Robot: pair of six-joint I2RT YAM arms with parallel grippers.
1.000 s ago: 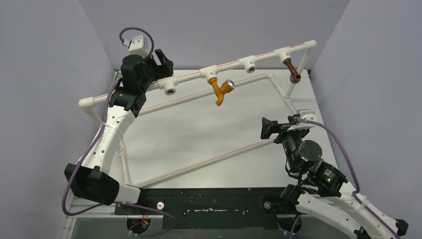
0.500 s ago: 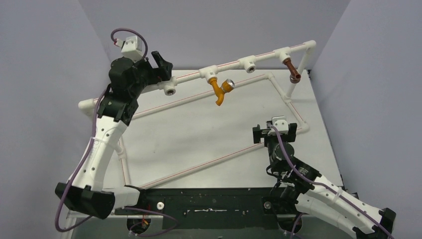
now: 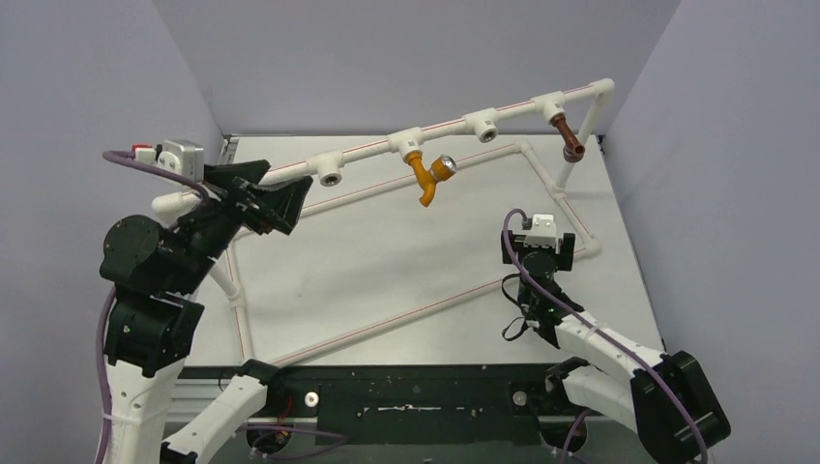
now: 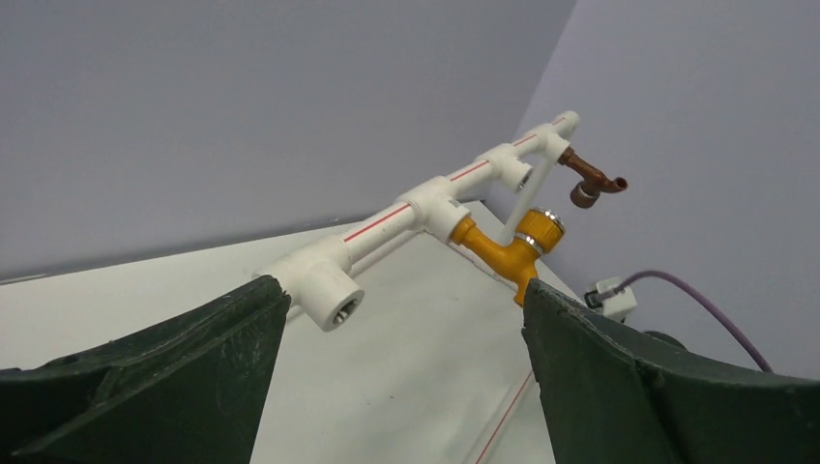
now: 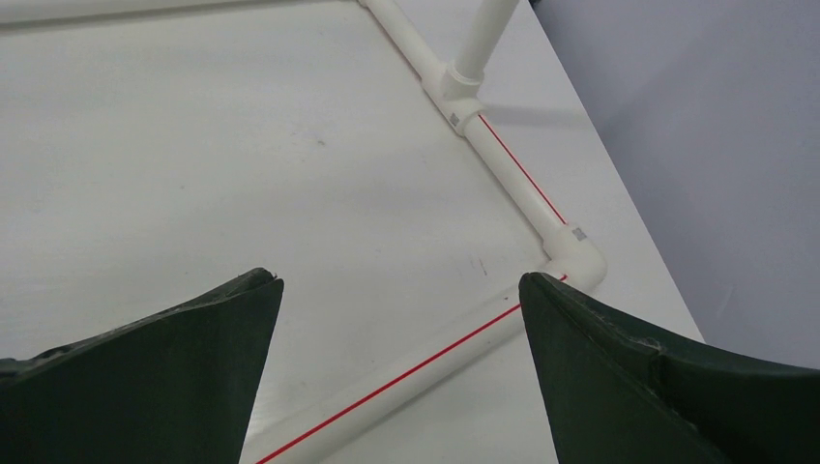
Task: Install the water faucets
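Now that my left hand [image 3: 274, 200] has drawn back from the far pipe rail [image 3: 367, 147] and my right hand [image 3: 535, 253] has dropped low over the surface [image 3: 387, 256], both stand with fingers apart and empty. The orange-yellow faucet [image 3: 425, 174] and reddish-brown faucet [image 3: 568, 135] hang from their rail tees. The leftmost tee socket [image 3: 331, 175] is vacant. No loose faucet is visible, so I judge the work concluded.

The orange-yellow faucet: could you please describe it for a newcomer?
Find the raised white pipe rail along the table's far side. The orange-yellow faucet hangs from its second tee socket from the left; unlike the reddish-brown faucet, it has a silver end.
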